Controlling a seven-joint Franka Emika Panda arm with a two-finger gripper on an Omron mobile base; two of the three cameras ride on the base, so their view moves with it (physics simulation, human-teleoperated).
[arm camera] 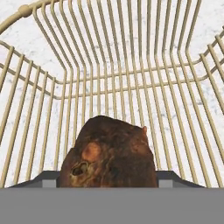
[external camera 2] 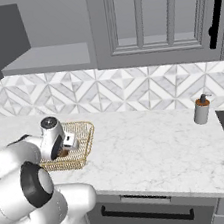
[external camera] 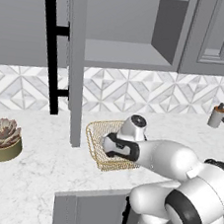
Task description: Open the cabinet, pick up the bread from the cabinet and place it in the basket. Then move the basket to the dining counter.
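Cabinet [external camera: 118, 40] door [external camera: 75, 64] is swung open w/ its black handle [external camera: 51, 57] facing out, so step 1 looks done. The shelf up above the claw reads bare in both base views.

Bread [arm camera: 109, 153] is right at the claw, sitting between the 2 finger tips at the bottom of hand view, inside the basket [external camera: 97, 132]. Wire floor and flared walls spread out ahead of the claw, marble worktop [external camera: 36, 174] showing through the mesh. Claw [external camera 2: 64, 150] is down in the basket, wrist bent low over it.

Claw state: jaws stand fairly wide w/ the loaf between them, but the contact points are hidden, so can't tell if it's clamped on the loaf or already let go. Can't tell either whether the loaf rests on the wire or hangs just above it.

Judgement: steps 1 and 2 are done or nearly so, bread is at drop-off. Left: confirm release, lift clear, regrip basket by the rim, carry it to the dining counter.

Nearby but apart from the claw: succulent pot [external camera: 2, 140], soap bottle [external camera 2: 201, 109].
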